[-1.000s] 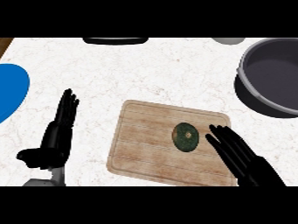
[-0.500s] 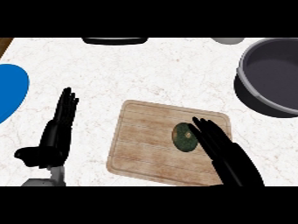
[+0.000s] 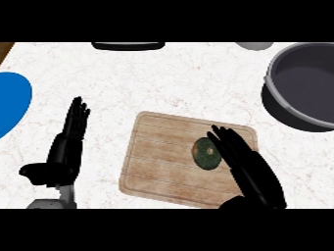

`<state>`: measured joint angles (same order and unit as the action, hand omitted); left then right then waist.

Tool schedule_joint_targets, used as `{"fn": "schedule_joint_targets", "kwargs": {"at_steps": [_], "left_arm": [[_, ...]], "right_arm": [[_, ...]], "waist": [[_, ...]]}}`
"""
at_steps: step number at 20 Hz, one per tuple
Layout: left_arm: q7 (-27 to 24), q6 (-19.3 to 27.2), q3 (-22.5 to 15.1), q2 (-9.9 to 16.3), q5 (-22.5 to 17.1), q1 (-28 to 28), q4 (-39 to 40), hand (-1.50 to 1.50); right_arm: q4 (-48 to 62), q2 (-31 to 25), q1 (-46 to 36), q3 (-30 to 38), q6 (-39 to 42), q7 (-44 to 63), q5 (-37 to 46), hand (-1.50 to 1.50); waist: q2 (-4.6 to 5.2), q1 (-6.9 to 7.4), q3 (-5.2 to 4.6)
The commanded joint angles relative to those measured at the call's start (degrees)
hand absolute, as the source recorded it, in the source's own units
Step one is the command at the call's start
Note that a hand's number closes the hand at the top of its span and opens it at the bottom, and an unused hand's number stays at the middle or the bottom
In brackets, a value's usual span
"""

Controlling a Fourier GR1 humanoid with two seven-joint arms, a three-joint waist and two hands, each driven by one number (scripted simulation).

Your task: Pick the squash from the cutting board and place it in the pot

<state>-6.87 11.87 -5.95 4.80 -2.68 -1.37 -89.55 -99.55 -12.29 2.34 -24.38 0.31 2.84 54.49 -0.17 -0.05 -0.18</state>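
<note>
Green squash [image 3: 206, 153] lies on the cutting board [image 3: 162, 162], ungrasped; right hand [image 3: 246, 164], fingers straight, beside it. Left hand [image 3: 64, 147] rests, fingers straight. Pot [image 3: 310, 88] awaits; lift and transfer remain.

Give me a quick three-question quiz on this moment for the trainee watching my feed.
1. True or false: the squash is already inside the pot.
2. Which hand is beside the squash? A) left hand B) right hand
3. Fill in: the squash lies on the ____.

Key
1. False. It lies on the cutting board, and the pot stands apart at the view's upper right.
2. B. The right hand's straight fingers lie along the squash's right side; the left hand rests open on the counter, left of the board.
3. Cutting board.
</note>
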Motion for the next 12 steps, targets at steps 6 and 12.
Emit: {"fn": "schedule_joint_targets", "kwargs": {"at_steps": [6,12], "left_arm": [[-1.44,-1.31,1.34,-1.38,1.16,-1.26,3.55,0.00],[1.10,-3.02,2.44,0.10,-0.27,0.55,-1.52,0.00]], "right_arm": [[9.52,3.30,-4.32,4.03,-2.01,-6.04,0.34,-1.50],[8.55,5.29,-4.69,3.15,-11.41,-8.39,6.23,1.50]], "waist": [[0.20,0.07,0.18],[0.16,0.11,0.19]]}}
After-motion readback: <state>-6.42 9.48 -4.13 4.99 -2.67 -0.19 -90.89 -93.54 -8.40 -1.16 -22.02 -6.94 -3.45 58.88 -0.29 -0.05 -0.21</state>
